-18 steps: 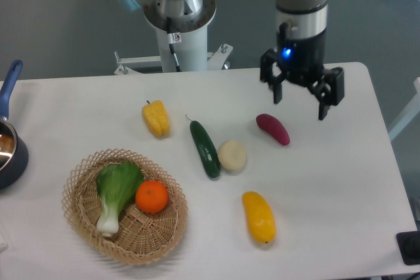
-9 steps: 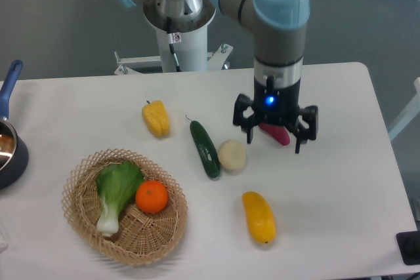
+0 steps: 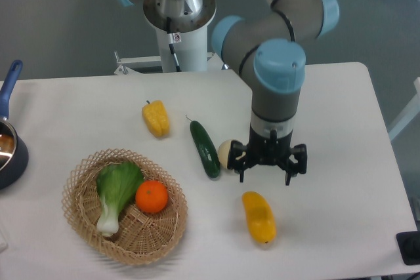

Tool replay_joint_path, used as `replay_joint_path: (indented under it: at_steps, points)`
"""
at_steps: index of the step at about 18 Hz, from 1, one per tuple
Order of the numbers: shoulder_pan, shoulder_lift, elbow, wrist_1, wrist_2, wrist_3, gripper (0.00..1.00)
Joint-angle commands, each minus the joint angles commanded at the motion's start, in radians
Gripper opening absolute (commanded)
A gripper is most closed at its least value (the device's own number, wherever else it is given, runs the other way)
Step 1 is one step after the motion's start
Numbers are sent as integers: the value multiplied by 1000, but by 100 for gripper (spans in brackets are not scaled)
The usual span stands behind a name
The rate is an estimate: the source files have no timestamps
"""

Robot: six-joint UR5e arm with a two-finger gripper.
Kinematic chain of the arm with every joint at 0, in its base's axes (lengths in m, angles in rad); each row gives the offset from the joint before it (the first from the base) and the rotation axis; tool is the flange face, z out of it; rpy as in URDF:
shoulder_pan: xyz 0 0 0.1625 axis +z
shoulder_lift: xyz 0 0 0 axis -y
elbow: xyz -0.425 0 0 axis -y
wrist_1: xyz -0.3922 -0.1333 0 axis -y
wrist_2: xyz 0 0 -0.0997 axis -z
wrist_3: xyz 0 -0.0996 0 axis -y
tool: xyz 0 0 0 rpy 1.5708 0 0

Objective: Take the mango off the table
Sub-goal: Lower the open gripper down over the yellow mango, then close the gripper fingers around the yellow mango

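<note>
The mango (image 3: 258,217) is a smooth yellow-orange oblong fruit lying on the white table (image 3: 341,181) near the front, right of centre. My gripper (image 3: 264,177) hangs open, fingers pointing down, high above and behind the mango's far end, not touching it. The arm covers the purple sweet potato, which is hidden.
A pale round vegetable (image 3: 226,153) sits partly behind the gripper's left finger. A dark green cucumber (image 3: 205,148) lies left of it. A yellow bell pepper (image 3: 156,118) is further left. A wicker basket (image 3: 88,218) holds a leafy green (image 3: 117,189) and an orange (image 3: 151,197). A blue pot (image 3: 9,152) is at the left edge.
The gripper has moved forward and left across the table, from the back right past the purple sweet potato to high above and behind the mango. It stays open.
</note>
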Motion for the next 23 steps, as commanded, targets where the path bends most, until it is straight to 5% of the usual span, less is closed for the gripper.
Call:
replay_joint_path:
  at_steps: [7, 10, 23]
  points:
    - [-2, -69, 6, 12, 0, -3, 100]
    - [0, -115, 5, 89, 0, -2, 100]
    - [0, -157, 9, 104, 0, 0, 100]
